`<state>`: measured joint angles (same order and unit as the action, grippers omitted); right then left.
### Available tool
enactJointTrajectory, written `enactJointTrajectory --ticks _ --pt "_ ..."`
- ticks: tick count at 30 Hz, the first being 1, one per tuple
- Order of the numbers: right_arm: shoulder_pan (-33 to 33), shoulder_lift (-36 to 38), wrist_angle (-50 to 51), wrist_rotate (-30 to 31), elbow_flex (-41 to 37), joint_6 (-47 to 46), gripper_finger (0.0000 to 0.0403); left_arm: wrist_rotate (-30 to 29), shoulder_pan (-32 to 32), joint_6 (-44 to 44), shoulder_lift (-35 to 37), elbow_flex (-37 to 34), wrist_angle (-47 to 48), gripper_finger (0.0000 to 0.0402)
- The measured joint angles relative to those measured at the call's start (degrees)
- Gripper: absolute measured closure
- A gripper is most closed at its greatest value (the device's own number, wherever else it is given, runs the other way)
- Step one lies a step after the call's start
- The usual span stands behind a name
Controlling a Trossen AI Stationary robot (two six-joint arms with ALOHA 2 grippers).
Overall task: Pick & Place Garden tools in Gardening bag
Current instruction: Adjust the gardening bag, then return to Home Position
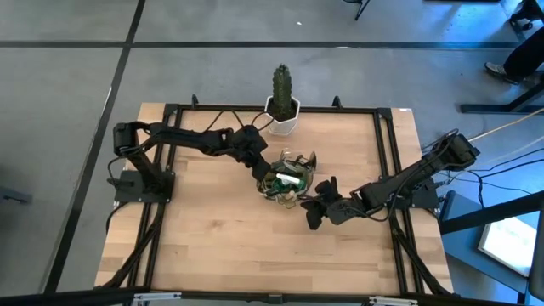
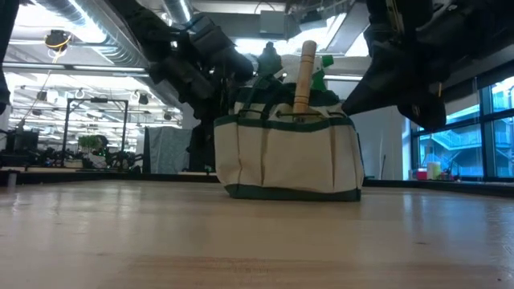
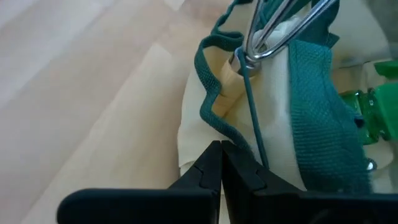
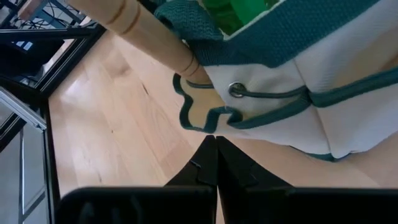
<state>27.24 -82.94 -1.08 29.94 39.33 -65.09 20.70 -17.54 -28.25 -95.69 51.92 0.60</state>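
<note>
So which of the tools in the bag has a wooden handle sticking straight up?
The one with the pale wooden handle, standing upright at the middle of the bag. The green sprayer beside it is plastic.

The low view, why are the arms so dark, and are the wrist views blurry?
Low view: bright windows and ceiling lights behind leave both arms in silhouette over the bag. Left wrist view: the fingers look soft, bag fabric sharper. Right wrist view: wooden handle slightly soft.
</note>
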Motion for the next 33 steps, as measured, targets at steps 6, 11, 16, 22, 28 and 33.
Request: enactJointTrajectory --ticks 6,11,16,22,28,33 --pt "0.17 0.0 -2.13 -3.5 0.0 1.63 0.0403 -12.42 0.61 2.22 4.87 0.0 2.24 0.04" --pt "0.13 0.67 -4.7 -15.01 0.0 6.37 0.0403 -19.34 -1.43 3.65 13.44 0.0 5.55 0.04" --pt "0.05 5.02 -3.72 -18.17 0.0 12.27 0.0403 -19.24 -4.0 3.94 21.57 0.0 5.21 0.04" --pt "0.16 8.87 0.25 -18.28 3.31 21.03 0.0403 -20.69 -4.75 2.21 26.93 0.07 5.09 0.04" --pt "-1.29 12.78 13.8 -19.53 5.21 26.47 0.0403 -24.85 -4.64 -1.78 27.27 0.07 4.53 0.04" --pt "-1.61 23.59 8.59 -19.74 -4.34 27.0 0.0403 -28.71 -3.33 -4.94 26.31 0.04 0.8 0.04"
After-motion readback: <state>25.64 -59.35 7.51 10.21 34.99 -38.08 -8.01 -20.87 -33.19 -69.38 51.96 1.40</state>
